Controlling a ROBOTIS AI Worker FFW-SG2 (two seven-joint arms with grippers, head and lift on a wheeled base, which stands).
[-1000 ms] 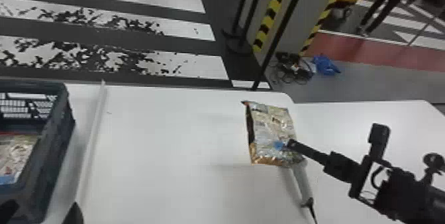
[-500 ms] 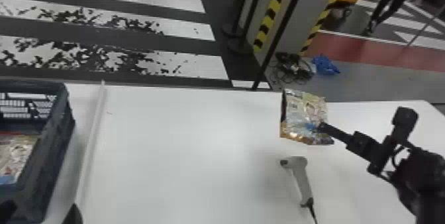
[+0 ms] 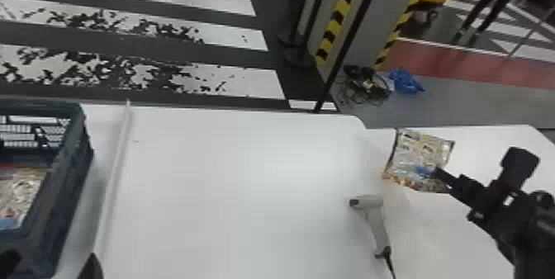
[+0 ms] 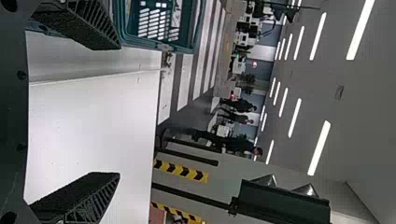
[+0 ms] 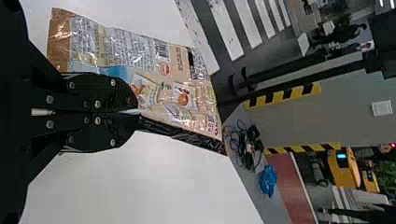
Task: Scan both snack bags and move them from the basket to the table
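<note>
1. Head view: the right gripper (image 3: pixel 438 173) has a snack bag (image 3: pixel 419 156) clenched at its edge, over the right part of the white table (image 3: pixel 247 166). A scanner (image 3: pixel 374 216) lies on the tabletop near the bag. Over on the left, the other snack bag (image 3: pixel 18 193) lies inside the basket (image 3: pixel 68 183), and the left gripper (image 3: pixel 51 262) is at the bottom edge, by the basket.
2. Left wrist view: the fingers (image 4: pixel 91 198) of the left gripper (image 4: pixel 119 111) stand released, spread wide (one of them close to the basket).
3. Right wrist view: the right gripper (image 5: pixel 135 112) grasps the bag between closed fingers, its printed side and barcode (image 5: pixel 161 50) showing.
</note>
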